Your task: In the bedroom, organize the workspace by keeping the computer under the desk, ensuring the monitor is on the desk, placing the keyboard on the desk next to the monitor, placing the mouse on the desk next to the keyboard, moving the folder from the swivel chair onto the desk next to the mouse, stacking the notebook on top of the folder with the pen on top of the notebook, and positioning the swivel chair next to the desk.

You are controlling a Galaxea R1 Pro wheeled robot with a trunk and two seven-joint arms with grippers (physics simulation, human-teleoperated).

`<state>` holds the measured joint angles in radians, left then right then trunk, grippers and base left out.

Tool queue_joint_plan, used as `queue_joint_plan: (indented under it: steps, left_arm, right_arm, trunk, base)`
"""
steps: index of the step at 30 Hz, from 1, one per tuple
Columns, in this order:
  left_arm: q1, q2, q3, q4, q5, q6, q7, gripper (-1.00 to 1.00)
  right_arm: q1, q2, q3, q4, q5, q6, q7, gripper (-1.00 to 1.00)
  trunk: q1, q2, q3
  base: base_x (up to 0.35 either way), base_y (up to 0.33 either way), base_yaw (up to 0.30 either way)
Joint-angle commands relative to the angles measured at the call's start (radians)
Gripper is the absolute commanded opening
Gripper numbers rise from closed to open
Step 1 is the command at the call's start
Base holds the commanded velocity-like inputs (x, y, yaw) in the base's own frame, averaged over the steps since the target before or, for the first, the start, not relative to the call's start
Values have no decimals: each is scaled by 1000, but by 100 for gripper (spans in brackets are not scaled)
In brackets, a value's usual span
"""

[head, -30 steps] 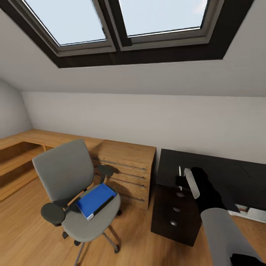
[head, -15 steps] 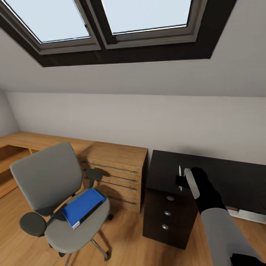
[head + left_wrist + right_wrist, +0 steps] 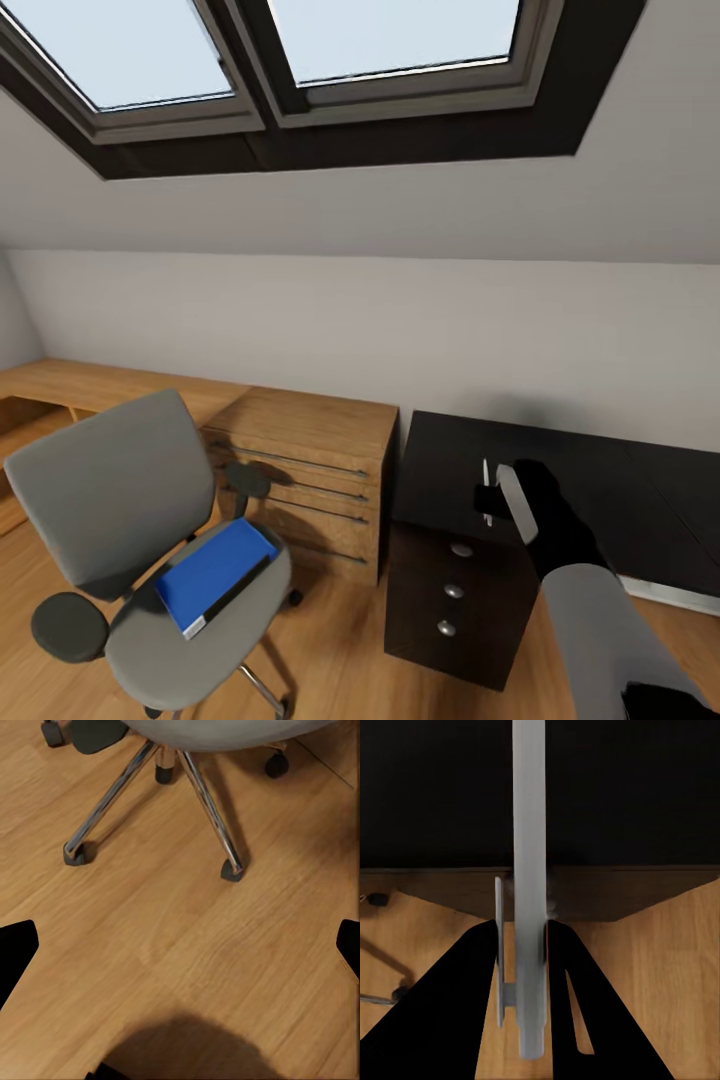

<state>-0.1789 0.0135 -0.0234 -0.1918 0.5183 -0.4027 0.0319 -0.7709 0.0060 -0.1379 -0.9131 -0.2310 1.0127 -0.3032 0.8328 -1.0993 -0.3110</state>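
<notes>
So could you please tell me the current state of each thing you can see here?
folder: closed, lying flat on the chair seat.
swivel chair: upright on the floor, apart from the desk.
desk: three drawers shut.
pen: held above the desk.
right gripper: shut on the pen.
left gripper: open, above the floor.

The light wooden plank floor [image 3: 340,650] carries the grey upholstered swivel chair [image 3: 150,560] on its metal star base with castors [image 3: 225,870]. A flat bright blue folder [image 3: 215,575] lies on the chair's seat. Beside it on the floor stand a light wooden low cabinet [image 3: 300,470] and the glossy black desk [image 3: 450,470] with its three-drawer unit [image 3: 450,605].
</notes>
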Motion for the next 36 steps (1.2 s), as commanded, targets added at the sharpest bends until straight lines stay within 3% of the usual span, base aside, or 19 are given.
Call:
queue_joint_plan:
  steps: [1, 12, 18, 27, 33, 36]
  left_arm:
    - [-1, -3, -3, 0, 0, -3, 3, 100]
    - [-1, -19, -3, 1, -2, -3, 3, 100]
    - [-1, -25, -3, 4, -63, -4, 5, 100]
    - [-1, -26, -3, 25, -78, -4, 4, 100]
    - [-1, -27, -3, 27, -79, -8, 4, 100]
    - [-1, -26, -2, 28, -78, -26, 4, 100]
  right_arm:
    - [-1, 1, -2, 9, -11, 1, -9, -100]
    - [-1, -19, -2, 45, -10, -58, -6, -100]
    - [-1, -28, 2, 91, -12, -134, -4, -100]
    - [-1, -29, 10, 114, -12, -183, -3, -100]
    - [-1, -29, 73, 142, -12, -231, 17, -100]
    - [-1, -29, 84, 148, -11, -242, 24, -100]
  trunk:
    - [1, -1, -1]
    - [1, -1, -1]
    - [1, -1, -1]
    - [1, -1, -1]
    - [1, -1, -1]
    - [1, -1, -1]
  base:
    - [301, -53, 0]
    - [208, -21, 0]
    - [15, -151, 0]
    - [1, -28, 0]
    - [0, -2, 0]
    - [0, 0, 0]
